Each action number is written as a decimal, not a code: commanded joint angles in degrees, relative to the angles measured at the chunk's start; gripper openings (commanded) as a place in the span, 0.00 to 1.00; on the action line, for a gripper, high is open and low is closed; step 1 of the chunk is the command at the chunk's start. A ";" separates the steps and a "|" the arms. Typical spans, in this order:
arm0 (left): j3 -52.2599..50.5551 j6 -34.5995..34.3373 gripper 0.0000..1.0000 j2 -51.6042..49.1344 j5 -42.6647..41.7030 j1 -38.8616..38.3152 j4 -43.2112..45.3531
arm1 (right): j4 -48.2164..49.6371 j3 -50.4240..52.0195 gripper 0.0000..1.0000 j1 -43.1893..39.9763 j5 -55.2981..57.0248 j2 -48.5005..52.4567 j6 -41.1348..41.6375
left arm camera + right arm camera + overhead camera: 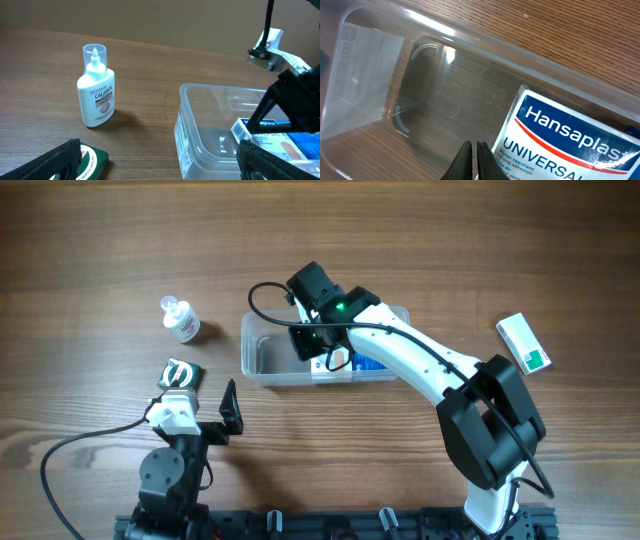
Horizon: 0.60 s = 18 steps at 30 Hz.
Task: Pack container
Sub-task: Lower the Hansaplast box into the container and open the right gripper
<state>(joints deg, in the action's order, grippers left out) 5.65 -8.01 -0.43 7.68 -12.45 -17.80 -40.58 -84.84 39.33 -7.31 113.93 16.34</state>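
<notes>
The clear plastic container [262, 358] lies in the middle of the table. A blue and white Hansaplast box [366, 365] lies in its right half. My right gripper [318, 352] hangs over the inside of the container, left of that box. In the right wrist view its fingers [474, 161] are shut on nothing, beside the box [560, 135], above the tub's bare floor [435, 95]. My left gripper [207, 402] is open near the table's front. In the left wrist view [160, 170] a green box [94, 159] shows beside its left finger and the container stands to the right.
A white Calamine bottle [181, 320] stands left of the container and also shows in the left wrist view [96, 92]. The green box [183, 373] lies by my left gripper. A green and white box [524, 343] lies at the far right.
</notes>
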 commanded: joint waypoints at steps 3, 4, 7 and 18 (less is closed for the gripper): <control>-0.09 -0.11 1.00 0.04 0.90 -0.42 -0.04 | -0.11 -0.15 0.05 0.24 1.73 1.86 -1.16; -0.09 -0.13 1.00 0.04 0.90 -0.42 -0.04 | -0.24 -0.13 0.05 0.22 1.73 2.08 -1.16; -0.09 -0.13 1.00 0.04 0.90 -0.42 -0.04 | -0.35 0.02 0.05 0.24 1.70 3.30 -1.16; -0.09 -0.13 1.00 0.04 0.90 -0.42 -0.04 | -4.09 -0.46 0.04 -0.68 8.96 3.04 -1.79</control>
<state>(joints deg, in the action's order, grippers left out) 5.65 -8.01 -0.43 7.66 -12.45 -17.80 -44.14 -84.86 39.09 -1.98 118.08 16.12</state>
